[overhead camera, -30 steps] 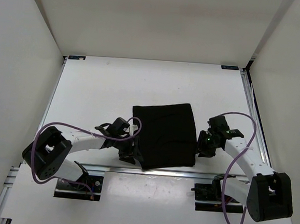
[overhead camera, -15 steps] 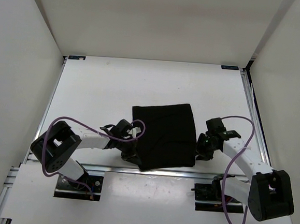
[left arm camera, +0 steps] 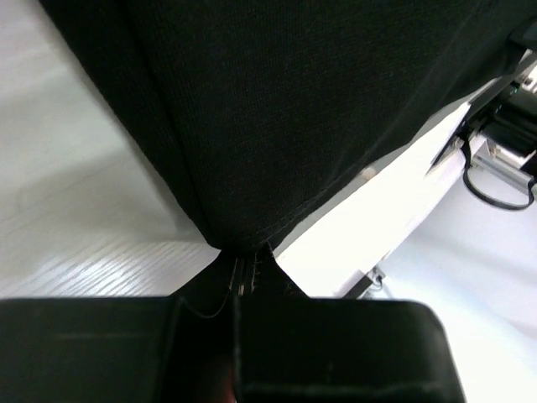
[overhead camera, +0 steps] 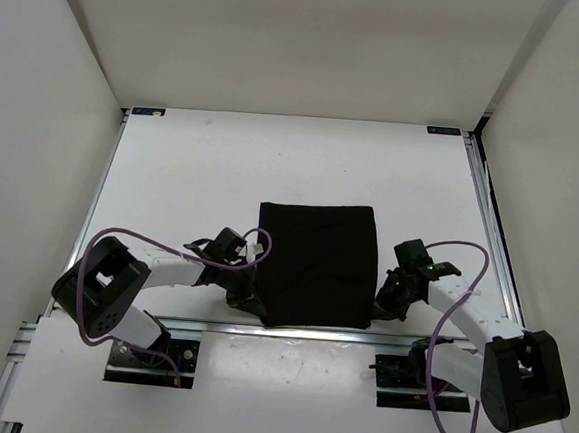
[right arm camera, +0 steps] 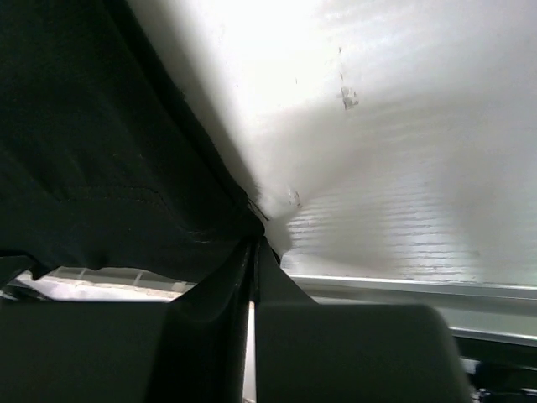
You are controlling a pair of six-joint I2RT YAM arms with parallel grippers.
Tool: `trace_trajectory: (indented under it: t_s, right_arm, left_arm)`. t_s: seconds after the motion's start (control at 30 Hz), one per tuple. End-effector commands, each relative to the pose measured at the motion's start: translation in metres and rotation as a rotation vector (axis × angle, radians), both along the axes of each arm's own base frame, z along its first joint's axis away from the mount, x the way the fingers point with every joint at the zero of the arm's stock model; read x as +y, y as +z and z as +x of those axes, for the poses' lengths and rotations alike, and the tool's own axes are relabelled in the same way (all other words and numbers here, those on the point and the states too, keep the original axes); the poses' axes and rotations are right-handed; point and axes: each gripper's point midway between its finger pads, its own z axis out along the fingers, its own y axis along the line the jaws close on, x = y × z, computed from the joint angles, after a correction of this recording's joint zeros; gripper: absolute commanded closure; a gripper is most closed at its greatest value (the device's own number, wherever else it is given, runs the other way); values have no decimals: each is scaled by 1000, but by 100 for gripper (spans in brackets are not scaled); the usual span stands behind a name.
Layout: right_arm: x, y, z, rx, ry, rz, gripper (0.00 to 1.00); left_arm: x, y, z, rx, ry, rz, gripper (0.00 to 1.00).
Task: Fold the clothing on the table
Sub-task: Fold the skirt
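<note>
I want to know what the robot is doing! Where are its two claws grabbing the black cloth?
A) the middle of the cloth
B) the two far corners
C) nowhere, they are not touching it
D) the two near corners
D: the left gripper and the right gripper are each shut on a near corner of the cloth, as each wrist view shows.

Both arms reach low and inward from their bases, elbows bent outward. The left pincer [overhead camera: 247,297] is clamped on the cloth's [overhead camera: 316,264] near-left corner, the right pincer [overhead camera: 380,306] on its near-right corner.
</note>
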Motion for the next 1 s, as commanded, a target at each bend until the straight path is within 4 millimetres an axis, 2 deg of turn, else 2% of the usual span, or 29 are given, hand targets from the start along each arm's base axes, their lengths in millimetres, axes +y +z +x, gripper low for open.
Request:
trace_trajectory:
  t_s: [0.0, 0.2, 0.23, 0.3, 0.4, 0.53, 0.63, 0.73, 0.87, 0.93, 0.97]
  right_arm:
    - [-1, -3, -17, 42, -21, -13, 100]
    - [6, 14, -38, 103, -41, 49, 100]
    - [6, 18, -37, 90, -39, 59, 100]
    - [11, 30, -42, 103, -26, 74, 100]
    - [16, 51, -45, 88, -17, 74, 100]
    - [25, 93, -28, -6, -33, 128, 100]
    - [25, 115, -11, -59, -69, 179, 100]
    - [23, 129, 13, -124, -84, 209, 100]
    - [13, 132, 50, -196, -91, 181, 100]
    - [11, 127, 64, -205, -89, 172, 100]
    - [9, 129, 77, -240, -91, 170, 100]
  left_arm:
    - [10, 3, -12, 12, -42, -15, 100]
    - [16, 25, -26, 18, -121, -52, 100]
    - [14, 30, -30, 21, -138, -67, 100]
    - [14, 40, -37, 25, -153, -87, 100]
    - [13, 53, -36, 16, -140, -115, 100]
    - [12, 77, -21, -13, -80, -158, 100]
    - [14, 90, -3, -41, -14, -176, 100]
    - [15, 99, 15, -57, 66, -195, 100]
    - [17, 106, 51, -72, 203, -243, 100]
    - [19, 109, 72, -111, 267, -250, 100]
    - [17, 108, 81, -113, 298, -254, 100]
